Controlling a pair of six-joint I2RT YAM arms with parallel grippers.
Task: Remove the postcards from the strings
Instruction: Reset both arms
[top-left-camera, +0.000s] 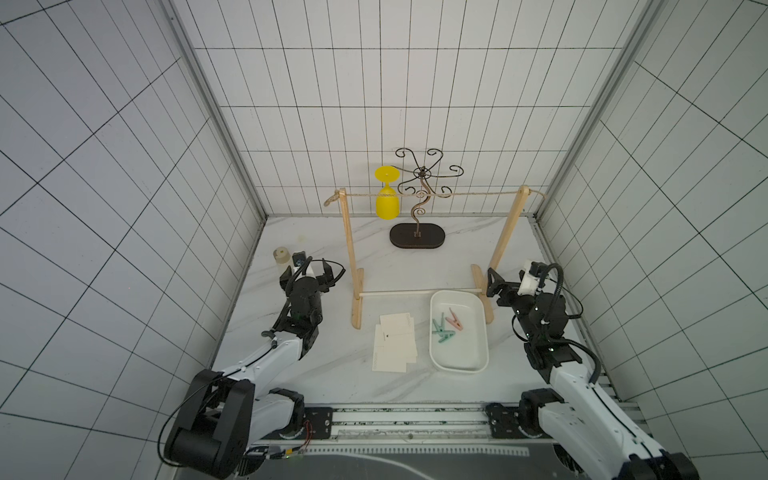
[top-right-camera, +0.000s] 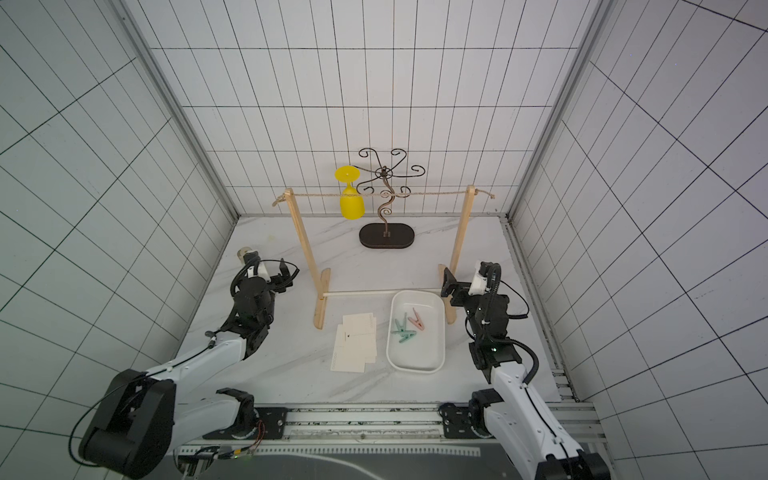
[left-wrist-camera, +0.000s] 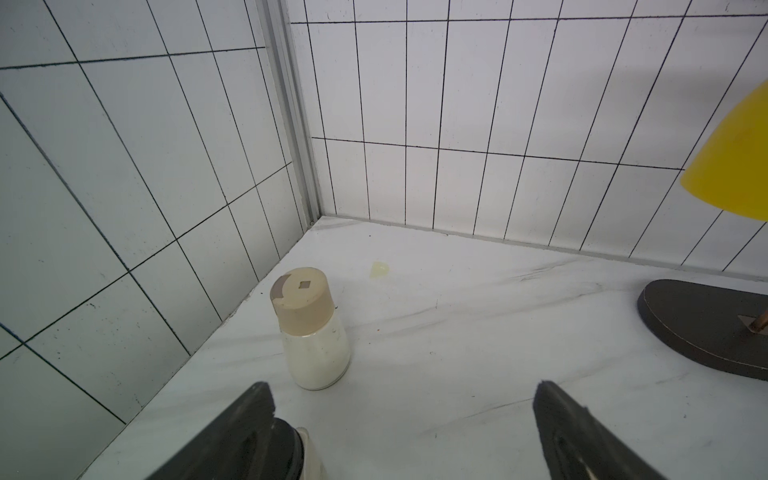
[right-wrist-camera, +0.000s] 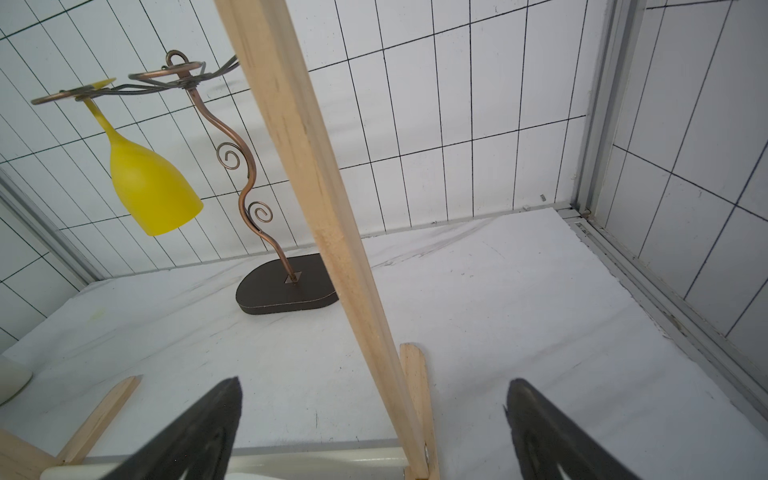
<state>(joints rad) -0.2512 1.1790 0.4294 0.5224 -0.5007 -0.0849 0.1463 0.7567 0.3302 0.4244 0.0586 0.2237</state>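
The postcards (top-left-camera: 395, 347) (top-right-camera: 355, 347) lie flat in a loose white stack on the marble table, in front of the wooden frame. The strings (top-left-camera: 432, 194) (top-right-camera: 374, 194) are one tan twine stretched bare between two wooden posts, with nothing hanging on it. My left gripper (top-left-camera: 313, 266) (top-right-camera: 268, 264) (left-wrist-camera: 403, 388) hovers open and empty at the left, beside a small jar. At the right, close to the right post's foot, my right gripper (top-left-camera: 509, 278) (top-right-camera: 463, 278) (right-wrist-camera: 374, 383) is open and empty. In the right wrist view that post (right-wrist-camera: 316, 199) rises just ahead between the fingers, untouched.
A white tray (top-left-camera: 478, 361) to the right of the cards holds green and pink clothes pegs (top-left-camera: 446, 328). Behind the frame a metal stand (top-left-camera: 417, 237) carries an upside-down yellow glass (top-left-camera: 387, 203). A capped white jar (top-left-camera: 281, 254) (left-wrist-camera: 309, 328) stands by the left wall. A thin dowel (top-left-camera: 415, 293) joins the posts' feet.
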